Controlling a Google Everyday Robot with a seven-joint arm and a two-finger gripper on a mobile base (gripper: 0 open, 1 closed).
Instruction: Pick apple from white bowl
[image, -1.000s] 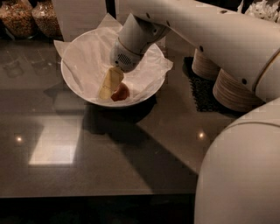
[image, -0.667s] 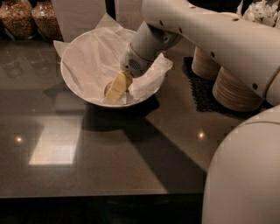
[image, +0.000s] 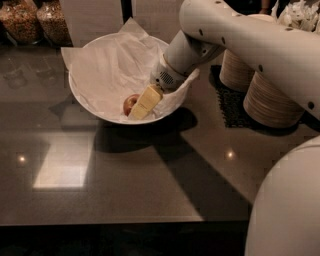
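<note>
The white bowl stands at the back left of the dark counter, lined with crinkled white paper whose corners stick out past the rim. The small red apple with a yellowish patch lies at the bottom of the bowl, toward its near right side. My gripper reaches down into the bowl from the right. Its yellowish tip sits right beside the apple, on the apple's right, and seems to touch it. The white arm comes in from the upper right.
Two stacks of beige disposable bowls stand to the right on a black mat. Two glass jars of cereal stand at the back left. My white body fills the lower right. The counter's front edge runs along the bottom.
The gripper has moved to the right inside the bowl. The apple, which was at its right side, now shows at its left side.
</note>
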